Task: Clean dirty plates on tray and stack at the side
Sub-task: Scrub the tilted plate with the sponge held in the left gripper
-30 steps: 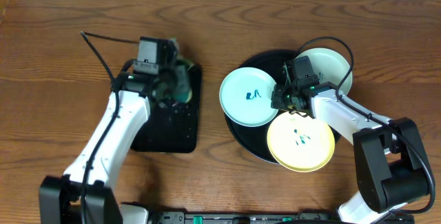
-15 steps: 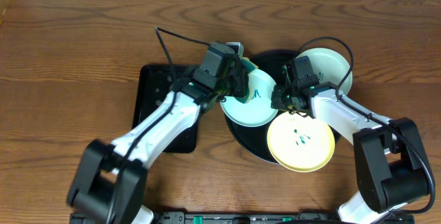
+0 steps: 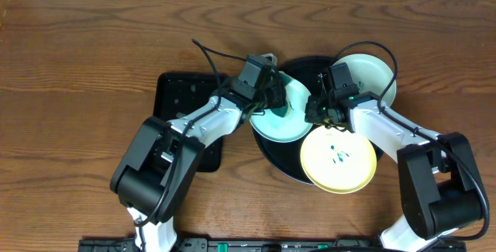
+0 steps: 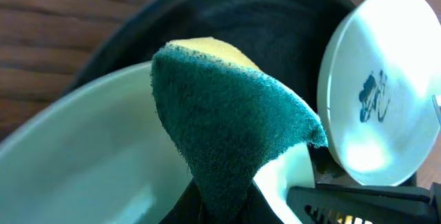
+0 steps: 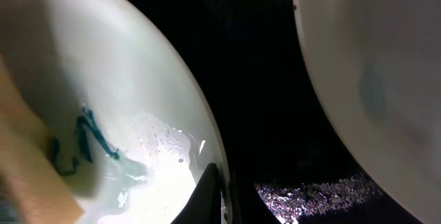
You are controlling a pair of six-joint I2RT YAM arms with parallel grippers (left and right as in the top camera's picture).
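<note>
Reaching across from the left, the left gripper (image 3: pixel 273 97) is closed tight on a sponge (image 4: pixel 227 120), green rough face outward and yellow foam behind. It holds the sponge down over the light blue plate (image 3: pixel 285 126), which lies on the left part of the round black tray (image 3: pixel 306 62). The right gripper (image 3: pixel 319 111) stands at the right rim of this same plate. In the right wrist view one dark finger (image 5: pixel 210 193) sits just at the rim, so I judge it is nearly closed and pinches the plate to steady it, though the second finger is hidden. The coming move turns on one relation: the blue-green scribble (image 5: pixel 76 141) in the plate's centre lies just beside the sponge's edge, on the side toward the right gripper. The wipe should therefore go from left to right, toward that held rim, and the left arm is the one that can do it. A wet shine shows on the plate near the scribble. The tray also holds the white plate (image 3: pixel 372 77) at the far right, marked in its centre as the left wrist view shows, and the pale yellow plate (image 3: pixel 339 157) at the near right, marked too and partly over the tray's rim. The rectangular black tray (image 3: pixel 174 97) on the left shows nothing in its visible part. No plate is on the bare tabletop (image 3: pixel 77 50) yet.
</note>
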